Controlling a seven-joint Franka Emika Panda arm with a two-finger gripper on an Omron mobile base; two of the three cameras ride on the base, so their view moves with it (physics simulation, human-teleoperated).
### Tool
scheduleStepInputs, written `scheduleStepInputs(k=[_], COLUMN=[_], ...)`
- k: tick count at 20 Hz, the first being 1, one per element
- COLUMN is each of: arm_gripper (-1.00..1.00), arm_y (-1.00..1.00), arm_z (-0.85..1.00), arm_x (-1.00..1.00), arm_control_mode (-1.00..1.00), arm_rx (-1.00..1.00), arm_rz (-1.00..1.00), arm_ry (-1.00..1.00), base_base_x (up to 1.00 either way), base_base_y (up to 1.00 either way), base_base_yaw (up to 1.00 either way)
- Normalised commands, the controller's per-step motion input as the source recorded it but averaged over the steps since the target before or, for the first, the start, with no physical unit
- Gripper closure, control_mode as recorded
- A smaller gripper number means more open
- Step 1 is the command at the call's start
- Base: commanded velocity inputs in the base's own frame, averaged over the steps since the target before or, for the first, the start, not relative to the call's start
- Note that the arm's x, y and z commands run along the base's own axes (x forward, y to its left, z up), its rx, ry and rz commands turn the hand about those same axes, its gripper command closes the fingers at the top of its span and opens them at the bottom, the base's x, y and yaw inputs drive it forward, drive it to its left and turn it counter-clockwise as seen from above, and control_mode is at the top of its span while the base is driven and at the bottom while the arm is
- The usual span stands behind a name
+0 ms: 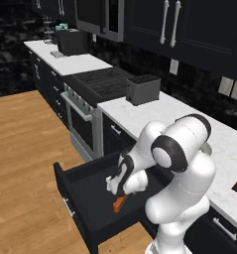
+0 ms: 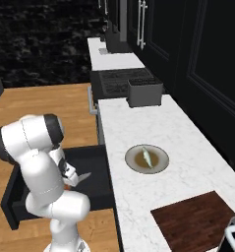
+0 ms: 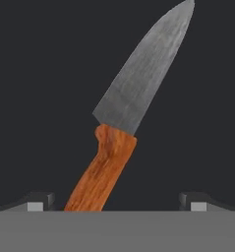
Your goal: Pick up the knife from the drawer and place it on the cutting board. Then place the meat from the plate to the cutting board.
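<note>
So, counter (image 2: 188,142): white marble, runs well off to the side of the fingers and above them, w/ stove (image 1: 101,79) and a dark knife block (image 1: 143,89) further along it.

Drawer (image 1: 85,198): pulled out, black, dark inside; gripper (image 1: 119,191) is down in it, fingers pointing at the drawer floor.

Cutting board (image 2: 195,221): dark reddish-brown, flat on counter, well apart from the fingers, past the plate.

Plate (image 2: 158,152): round, grey-beige rim, on counter betw. knife block and board; far from the fingers.

Knife (image 3: 133,103): lies flat on drawer floor right under the fingers. In hand view the orange handle comes up betw. the two tips, nearer the left-hand one (image 3: 40,202), and the silver-grey blade runs on past them, slanting toward the other side, point furthest from the fingers. In left base view the handle (image 1: 119,203) shows just below the hand.

Meat (image 2: 147,156): small pale piece on the plate's centre, well apart from the fingers.

Fingers: spread wide, one each side of the handle, not touching it; nothing pinched.
</note>
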Motion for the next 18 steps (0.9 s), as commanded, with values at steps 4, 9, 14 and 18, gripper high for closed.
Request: scheduleStepInputs(k=[4, 9, 14, 18], arm_gripper=[-1.0, -1.0, -1.0, -1.0], arm_y=[0.0, 0.02, 0.08, 0.07], arm_z=[-0.14, -0.15, -0.16, -0.17], arm_x=[0.18, 0.23, 0.07, 0.0], arm_control_mode=[-1.0, -1.0, -1.0, -1.0], arm_rx=[-0.01, -0.01, -0.02, -0.01], arm_rz=[0.01, 0.02, 0.03, 0.0], arm_ry=[0.0, 0.0, 0.0, 0.0], base_base_x=[0.0, 0.0, 0.0, 0.0], base_base_y=[0.0, 0.0, 0.0, 0.0], base_base_yaw=[0.0, 0.0, 0.0, 0.0])
